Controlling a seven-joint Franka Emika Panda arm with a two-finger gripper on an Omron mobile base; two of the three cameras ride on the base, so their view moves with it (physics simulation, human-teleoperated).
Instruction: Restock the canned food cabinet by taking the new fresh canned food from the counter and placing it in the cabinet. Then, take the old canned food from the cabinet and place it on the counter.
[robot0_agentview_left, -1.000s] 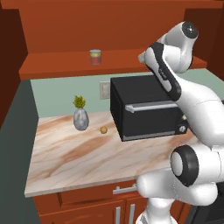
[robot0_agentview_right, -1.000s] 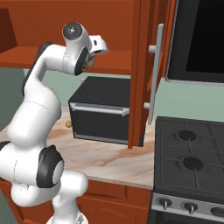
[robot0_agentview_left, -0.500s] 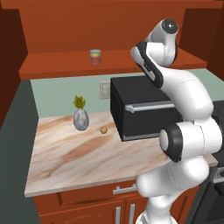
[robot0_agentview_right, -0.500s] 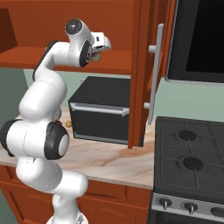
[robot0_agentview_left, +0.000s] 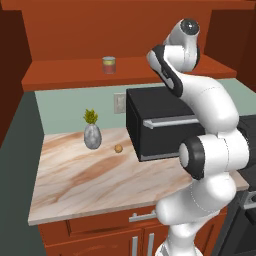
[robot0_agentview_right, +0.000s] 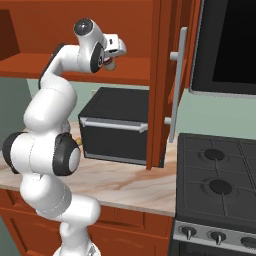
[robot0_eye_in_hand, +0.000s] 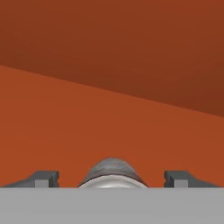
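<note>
The old canned food (robot0_agentview_left: 109, 65), red label under a grey-green top, stands on the cabinet (robot0_agentview_left: 65, 75) shelf board, left of my raised arm. My gripper (robot0_agentview_right: 112, 61) is up inside the cabinet (robot0_agentview_right: 30, 65) above the black oven. In the hand view my gripper (robot0_eye_in_hand: 112, 178) is closed around a can. Its fingertips (robot0_eye_in_hand: 41, 178) stand wide apart, and the can's rounded grey top with a pale rim (robot0_eye_in_hand: 113, 173) is held between them. That can's label is hidden. Behind it are the red-brown shelf and back wall (robot0_eye_in_hand: 65, 122). The marble counter (robot0_agentview_left: 85, 180) lies below.
A black countertop oven (robot0_agentview_left: 160, 125) (robot0_agentview_right: 117, 125) sits under the shelf. A grey vase with a plant (robot0_agentview_left: 92, 132) and a small brown ball (robot0_agentview_left: 118, 148) are on the counter. The open cabinet door (robot0_agentview_right: 167, 85) with its silver handle stands beside a stove (robot0_agentview_right: 220, 170).
My arm's elbow and shoulder have swung left and upright in the left base view. The hand has edged slightly deeper over the shelf. The old can has not moved.
</note>
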